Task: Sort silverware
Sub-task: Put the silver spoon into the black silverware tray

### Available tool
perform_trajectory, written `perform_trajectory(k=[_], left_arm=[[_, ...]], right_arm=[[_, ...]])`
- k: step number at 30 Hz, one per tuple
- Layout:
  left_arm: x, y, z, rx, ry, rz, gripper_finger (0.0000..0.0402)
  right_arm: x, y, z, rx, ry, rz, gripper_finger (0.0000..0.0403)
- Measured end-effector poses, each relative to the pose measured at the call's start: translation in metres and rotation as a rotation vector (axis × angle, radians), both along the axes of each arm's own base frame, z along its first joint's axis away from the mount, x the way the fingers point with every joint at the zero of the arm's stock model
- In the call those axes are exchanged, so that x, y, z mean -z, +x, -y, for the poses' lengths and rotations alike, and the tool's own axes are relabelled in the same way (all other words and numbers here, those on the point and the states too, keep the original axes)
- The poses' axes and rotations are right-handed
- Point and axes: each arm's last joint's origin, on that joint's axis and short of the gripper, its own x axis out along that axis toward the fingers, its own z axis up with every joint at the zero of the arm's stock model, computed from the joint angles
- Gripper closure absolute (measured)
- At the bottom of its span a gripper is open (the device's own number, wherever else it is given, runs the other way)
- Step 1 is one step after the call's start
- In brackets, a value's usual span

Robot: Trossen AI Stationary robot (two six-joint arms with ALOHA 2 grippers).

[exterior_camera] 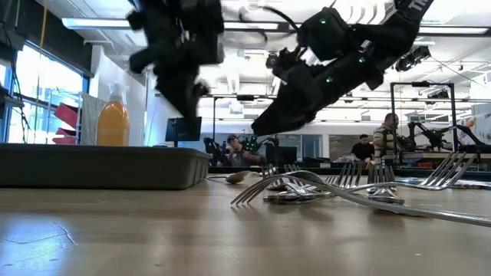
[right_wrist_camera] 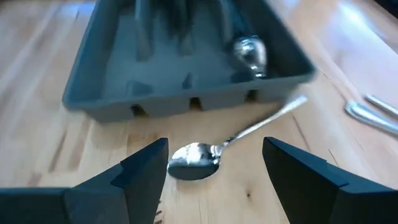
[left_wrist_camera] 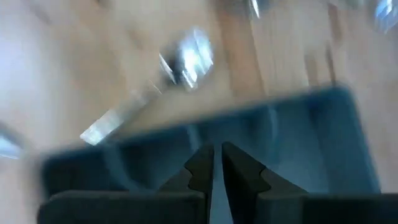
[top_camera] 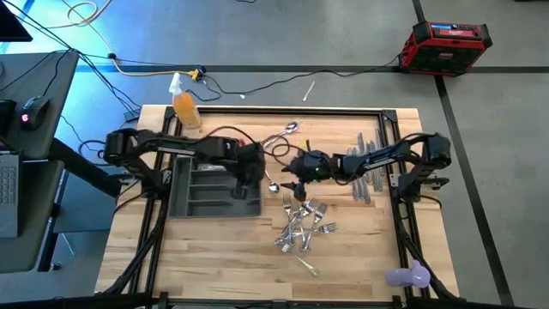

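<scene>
Here the right claw (right_wrist_camera: pixel 214 165) hangs low over the wooden desk (top_camera: pixel 214 257) with its fingers spread wide and nothing between them; in the right wrist view a single spoon (right_wrist_camera: pixel 205 158) lies on the wood between the two finger tips, its bowl toward the camera and its handle running off toward the grey tray (right_wrist_camera: pixel 112 102). That spoon rests just beside the tray's near wall, apart from it. One more spoon bowl (right_wrist_camera: pixel 250 53) shows inside the tray, in a compartment near one end. The left claw (left_wrist_camera: pixel 214 165) is clenched shut, fingers pressed together with nothing gripped, hovering over the tray's edge; from above it sits at the tray's right end (top_camera: pixel 249 167). A heap of forks (top_camera: pixel 302 225) lies on the desk to the right of the tray, nearer the front edge, tines crossing each other. Knives (top_camera: pixel 367 163) lie in a rough row farther right, partly under the right arm. Another spoon (top_camera: pixel 290 129) rests near the desk's back edge. An orange-filled bottle (top_camera: pixel 184 105) stands behind the tray at the back left corner.
</scene>
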Motion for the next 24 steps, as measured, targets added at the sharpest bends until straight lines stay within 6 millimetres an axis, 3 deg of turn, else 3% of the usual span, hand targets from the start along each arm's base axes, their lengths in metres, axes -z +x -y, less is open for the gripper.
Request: perform_trajectory(k=[5, 9, 17, 24], left_arm=[[-0.034, -0.017, -0.002, -0.095, 0.144, 0.097, 0.0387], [-0.055, -0.03, -0.002, -0.156, 0.175, 0.162, 0.0387], [-0.061, -0.043, 0.008, -0.148, 0.169, 0.126, 0.0387], [-0.058, -0.049, 0.021, -0.15, 0.23, 0.056, 0.0387]], right_arm=[[0.005, 0.026, -0.016, -0.133, -0.151, -0.164, 0.0153], [0.008, 0.044, -0.026, -0.128, -0.293, -0.386, 0.0153], [0.017, 0.073, -0.047, -0.176, -0.379, -0.49, 0.016], [0.027, 0.079, -0.055, -0.116, -0.47, -0.506, 0.0209]])
